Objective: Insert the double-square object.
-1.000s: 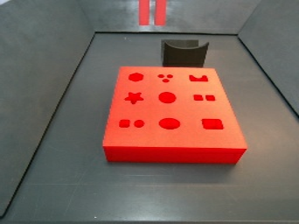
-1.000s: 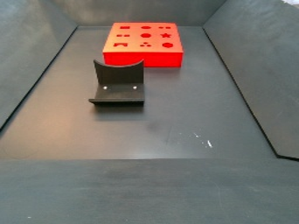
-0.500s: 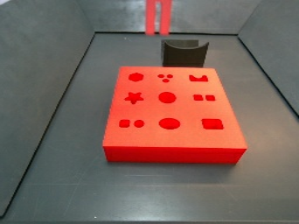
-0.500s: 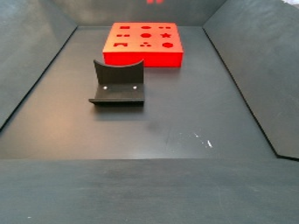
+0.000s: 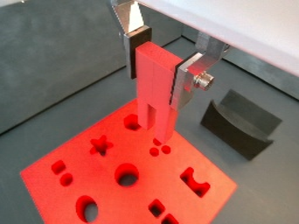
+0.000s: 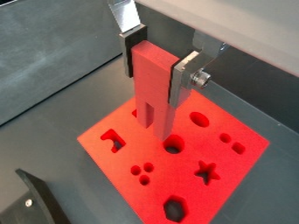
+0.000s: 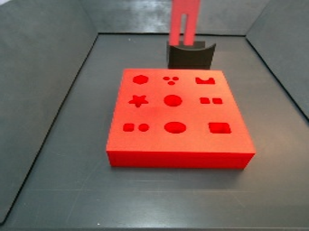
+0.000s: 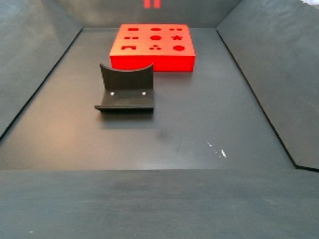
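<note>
Both wrist views: gripper pinches the double-square object between its two fingers, peg upright, lower end hanging above the red block without touching it. Side view: red block at centre frame, dark stand just behind it. The peg hangs at top centre, its tip in front of the stand. The gripper itself is out of frame there.

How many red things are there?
2. The double-square object is up in the air, clamped between the fingers of the gripper. The big red block lies on the floor below it. No other red thing shows.
</note>
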Motion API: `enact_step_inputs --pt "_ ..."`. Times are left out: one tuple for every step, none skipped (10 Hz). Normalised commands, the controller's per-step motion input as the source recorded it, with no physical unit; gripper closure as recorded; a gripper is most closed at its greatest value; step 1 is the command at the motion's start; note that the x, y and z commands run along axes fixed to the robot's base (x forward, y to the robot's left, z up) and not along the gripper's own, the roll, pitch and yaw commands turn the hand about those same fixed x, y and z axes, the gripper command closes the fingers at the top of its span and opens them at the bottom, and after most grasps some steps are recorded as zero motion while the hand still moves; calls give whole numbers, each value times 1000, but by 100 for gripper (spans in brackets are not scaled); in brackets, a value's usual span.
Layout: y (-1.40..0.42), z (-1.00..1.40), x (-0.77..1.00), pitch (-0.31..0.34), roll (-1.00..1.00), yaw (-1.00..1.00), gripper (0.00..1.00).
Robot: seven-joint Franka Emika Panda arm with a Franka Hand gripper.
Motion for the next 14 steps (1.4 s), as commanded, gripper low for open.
enact_step_inputs --pt "-140 -309 1000 -183 0 -77 100" --pt "-123 -260 923 -206 -34 -114 100" --pt "-140 -260 866 -219 -47 -143 100" --pt "-249 -340 874 -181 0 -143 100" --pt "-363 -191 937 -36 106 -126 100" --pt "-363 -203 920 -14 106 -134 100" --pt "-309 -174 791 0 121 -131 100" --pt "-106 -57 240 36 110 0 100" --pt "0 -29 0 0 0 0 100" --pt "40 -391 43 -57 0 0 100" --pt "0 -489 26 0 70 37 100" --pt "-80 -526 57 6 164 14 100" --pt "-83 -451 171 24 157 0 100" --pt "-46 -383 189 0 144 0 100"
